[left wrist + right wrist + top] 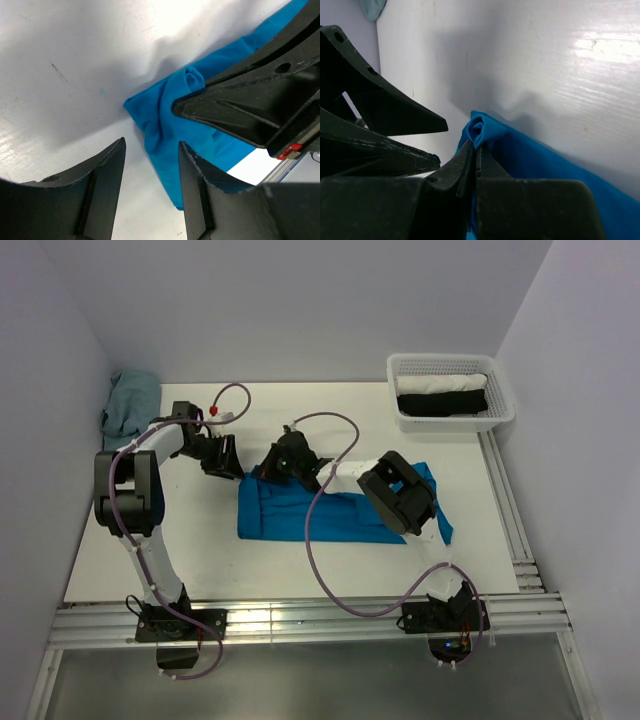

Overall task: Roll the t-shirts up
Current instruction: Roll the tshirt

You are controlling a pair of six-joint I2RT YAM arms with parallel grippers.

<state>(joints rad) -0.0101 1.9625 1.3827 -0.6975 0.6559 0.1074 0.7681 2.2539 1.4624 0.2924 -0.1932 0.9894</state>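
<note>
**Step in hand: starting the roll at the left end of the shirt**

1. Position. The shirt (330, 515) lies as a folded band across the middle of the table (200, 560), running left to right and well apart from the basket (440, 358) at the far right corner.
2. Right gripper (475, 146). Its jaws are closed on the shirt's far left corner, where the fabric bunches into a small curl at the fingertips. The grip looks shallow, so it is best not to pull hard or the thin cloth may slip out.
3. Left gripper (151, 145). It hovers just beside the same corner with its jaws apart and nothing between them. It should probably take the near left corner, so that both ends of the short edge are held.
4. Rolling. Turn both corners over together toward the right edge, keeping them level. A one-sided pull is likely to make a cone and not a cylinder.
5. Tension. Keep the first turn tight and low over the table. A loose core will probably unroll on release.
6. Clearance. The two grippers are close together, so separate them along the edge before rolling.
</note>
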